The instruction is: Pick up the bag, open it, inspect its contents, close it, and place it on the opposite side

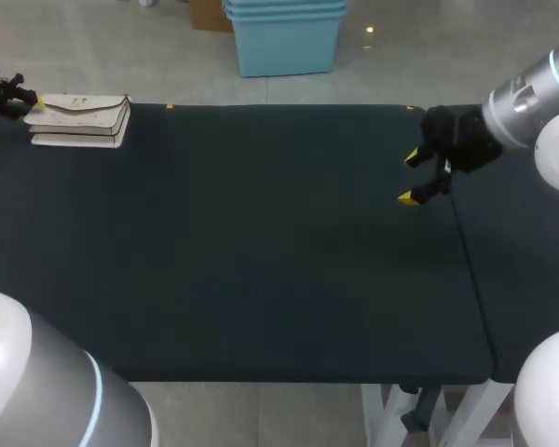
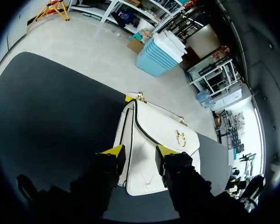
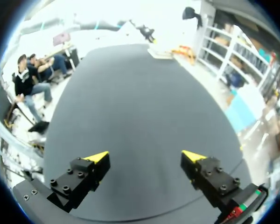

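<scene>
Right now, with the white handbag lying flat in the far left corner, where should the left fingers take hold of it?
Probably the narrow end nearest the left gripper, approached from the left side. The white handbag lies flat, flap and gold clasp up, so that end offers a slim edge for the open fingers to pinch top to bottom, leaving the flap free.

The bag [image 2: 168,123] is cream-white with thin black piping and a gold clasp [image 2: 180,136]. The counter [image 1: 261,242] is plain, very dark green-black. The left tool [image 2: 139,154] and right tool [image 3: 145,157] are both black with bright yellow tips. The right arm [image 1: 531,102] is silver, blue-ringed.
</scene>
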You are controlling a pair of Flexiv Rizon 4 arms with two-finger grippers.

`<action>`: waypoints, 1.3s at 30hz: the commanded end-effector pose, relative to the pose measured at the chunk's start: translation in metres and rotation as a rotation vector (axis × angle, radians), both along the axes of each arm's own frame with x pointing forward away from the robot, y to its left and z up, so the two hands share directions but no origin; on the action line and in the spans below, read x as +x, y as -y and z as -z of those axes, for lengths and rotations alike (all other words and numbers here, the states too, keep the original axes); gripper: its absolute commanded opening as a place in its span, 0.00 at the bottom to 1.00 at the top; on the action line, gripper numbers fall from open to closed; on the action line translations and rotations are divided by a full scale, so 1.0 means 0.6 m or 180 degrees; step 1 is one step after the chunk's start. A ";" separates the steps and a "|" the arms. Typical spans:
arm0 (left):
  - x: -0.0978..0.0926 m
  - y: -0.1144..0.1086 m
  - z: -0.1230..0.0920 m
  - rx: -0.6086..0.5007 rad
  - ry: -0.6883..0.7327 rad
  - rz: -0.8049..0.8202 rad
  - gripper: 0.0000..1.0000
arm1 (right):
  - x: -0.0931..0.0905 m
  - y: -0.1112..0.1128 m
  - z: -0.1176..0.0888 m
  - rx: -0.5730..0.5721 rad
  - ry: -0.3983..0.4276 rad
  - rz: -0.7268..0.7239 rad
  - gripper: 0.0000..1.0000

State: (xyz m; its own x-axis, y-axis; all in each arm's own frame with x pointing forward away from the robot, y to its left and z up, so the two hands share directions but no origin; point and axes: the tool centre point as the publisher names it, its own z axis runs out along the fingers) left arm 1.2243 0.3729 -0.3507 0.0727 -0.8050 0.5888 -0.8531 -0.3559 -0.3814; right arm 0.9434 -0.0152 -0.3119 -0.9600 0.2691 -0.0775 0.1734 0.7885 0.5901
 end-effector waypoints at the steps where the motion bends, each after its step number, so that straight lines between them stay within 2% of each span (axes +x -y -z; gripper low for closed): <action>1: 0.017 -0.005 0.012 -0.1244 -0.0767 0.1392 0.00 | 0.001 -0.001 0.000 -0.0002 -0.0006 -0.0002 1.00; 8: -0.004 0.007 0.005 -0.1255 -0.0844 0.1491 0.00 | 0.001 -0.001 0.000 -0.0002 -0.0006 -0.0002 1.00; 20: -0.070 0.094 0.006 -0.1372 -0.0947 0.1632 0.00 | 0.001 -0.001 0.000 -0.0002 -0.0006 -0.0002 1.00; 30: -0.132 0.169 -0.001 -0.1286 -0.0783 0.1311 0.00 | 0.001 -0.001 0.000 -0.0002 -0.0006 -0.0002 1.00; 39: -0.187 0.229 -0.018 -0.1066 -0.0411 0.0725 0.00 | 0.001 -0.001 0.000 -0.0002 -0.0006 -0.0002 1.00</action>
State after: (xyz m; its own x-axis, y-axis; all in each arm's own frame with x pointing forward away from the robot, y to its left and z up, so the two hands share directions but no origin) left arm 1.1193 0.2446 -0.3467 -0.0054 -0.5409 0.8411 -0.9748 -0.1849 -0.1251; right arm 0.9438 -0.0148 -0.3112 -0.9602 0.2689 -0.0756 0.1746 0.7891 0.5889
